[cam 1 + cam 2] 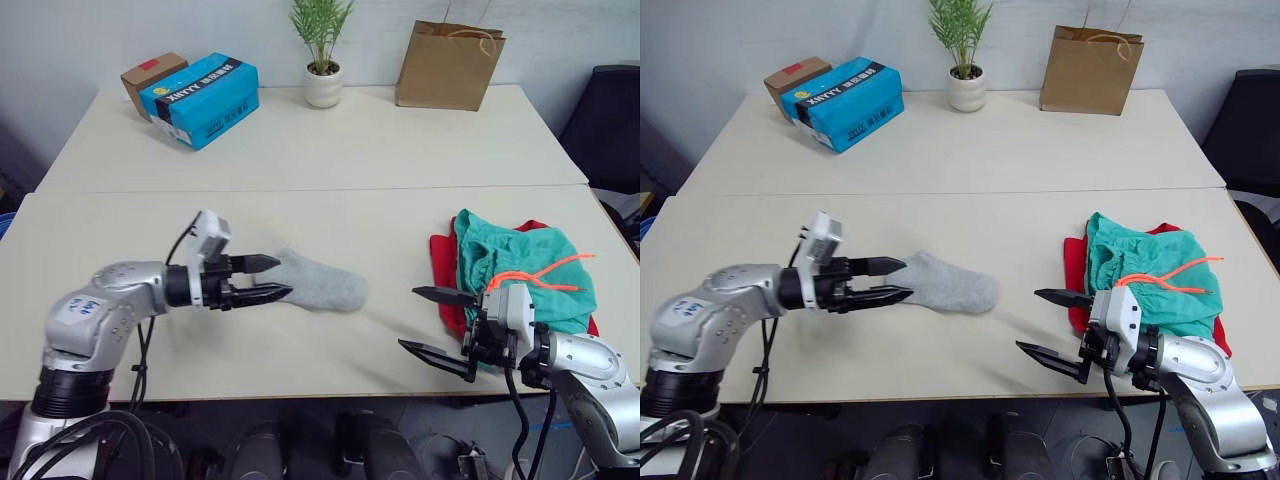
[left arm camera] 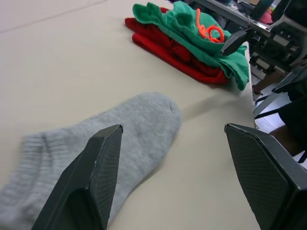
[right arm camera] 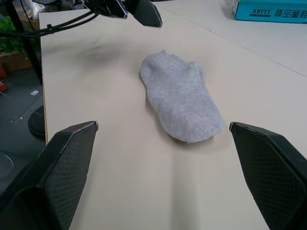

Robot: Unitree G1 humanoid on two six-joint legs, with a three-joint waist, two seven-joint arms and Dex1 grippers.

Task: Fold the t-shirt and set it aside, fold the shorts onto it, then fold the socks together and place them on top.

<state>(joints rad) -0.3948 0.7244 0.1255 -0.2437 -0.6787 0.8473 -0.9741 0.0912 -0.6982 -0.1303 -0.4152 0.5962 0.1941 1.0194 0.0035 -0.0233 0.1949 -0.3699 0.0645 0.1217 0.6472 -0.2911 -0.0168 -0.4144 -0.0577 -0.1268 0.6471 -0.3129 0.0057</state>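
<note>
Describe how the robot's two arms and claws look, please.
Both arms are silver-grey metal with rounded joints and black cables. Each wrist carries a white camera block. The left claw and right claw each have two black pointed fingers with textured inner pads. The left upper arm bears a blue-printed sticker.

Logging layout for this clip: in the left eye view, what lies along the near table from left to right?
Left end effector → grey sock → right end effector → teal shorts stacked on the red t-shirt.
</note>
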